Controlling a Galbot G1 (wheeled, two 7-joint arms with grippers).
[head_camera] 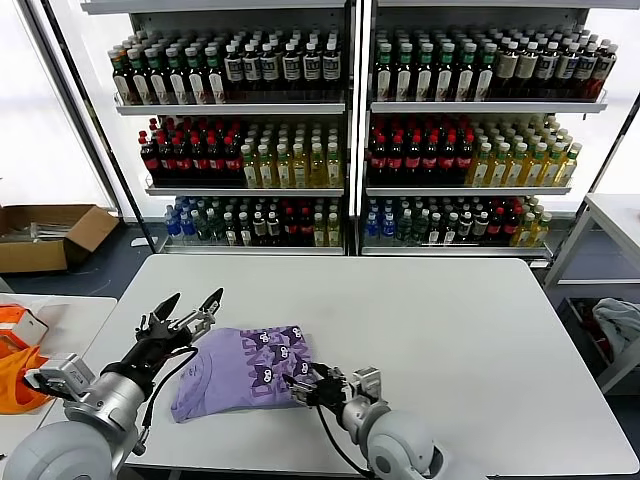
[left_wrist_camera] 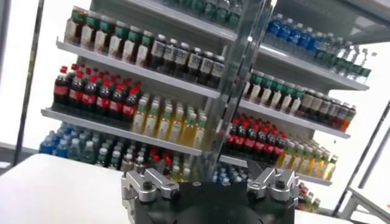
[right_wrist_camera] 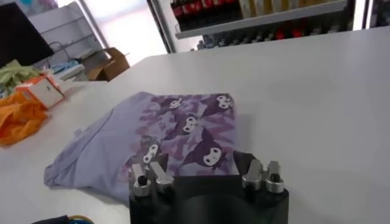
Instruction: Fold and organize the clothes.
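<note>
Right at the bottom of my head view, at about 6 o'clock, sits my right gripper [head_camera: 303,386]. Its fingers [right_wrist_camera: 146,173] are spread open, and the tips touch the near right edge of the purple shirt [head_camera: 245,368]. My wrist camera shows the shirt edge lying between the open fingers, not pinched.

That shirt is folded into a small flat bundle on the white table [head_camera: 440,330], close to the near edge and a bit to the left. Its right part shows dark purple cartoon faces [right_wrist_camera: 194,131]. Its left part is plain light purple.

My left gripper [head_camera: 188,308] is at about 10 o'clock from the shirt, up in the air, just past the shirt's far left corner. Its fingers [left_wrist_camera: 148,182] are wide open and hold nothing.

Far back at 12 o'clock stand shelves full of drink bottles [head_camera: 345,130]. At 9 o'clock I see a brown box [head_camera: 50,235] on the floor and something orange [head_camera: 18,370] on a side table [head_camera: 70,320].
</note>
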